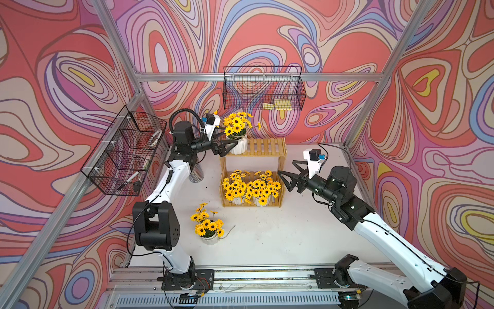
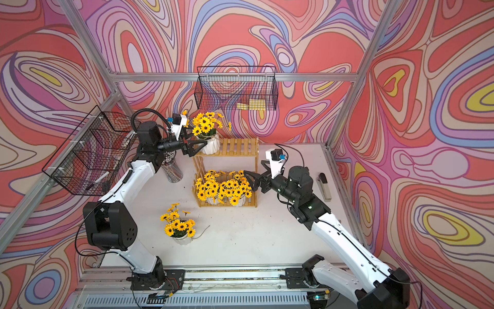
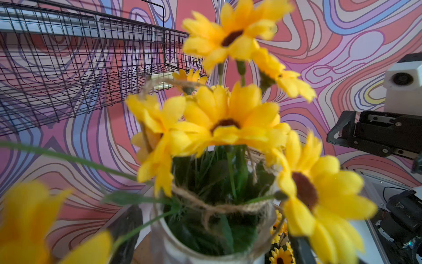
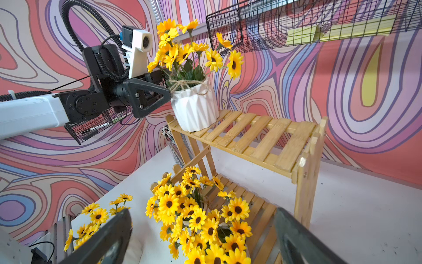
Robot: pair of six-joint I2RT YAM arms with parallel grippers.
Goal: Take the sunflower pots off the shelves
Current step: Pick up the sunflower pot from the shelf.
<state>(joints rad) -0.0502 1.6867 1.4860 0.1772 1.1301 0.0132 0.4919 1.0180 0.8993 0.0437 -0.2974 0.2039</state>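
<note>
Between left tool's (image 1: 230, 137) parted jaws: top pot (image 1: 238, 145), ungripped. Before parted right tool (image 1: 286, 167): two lower pots (image 1: 251, 187). Fourth pot (image 1: 209, 238) already on desk (image 1: 280, 235).

Rack (image 4: 262, 137): smooth yellowish slatted wood. Pot (image 4: 194, 107) on its top tier: glossy white ceramic, rough twine tie (image 4: 182, 84). Table (image 4: 354, 217): matt white.

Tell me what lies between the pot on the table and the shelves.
Nothing does. In both top views only bare white table separates that pot from the shelves.
</note>
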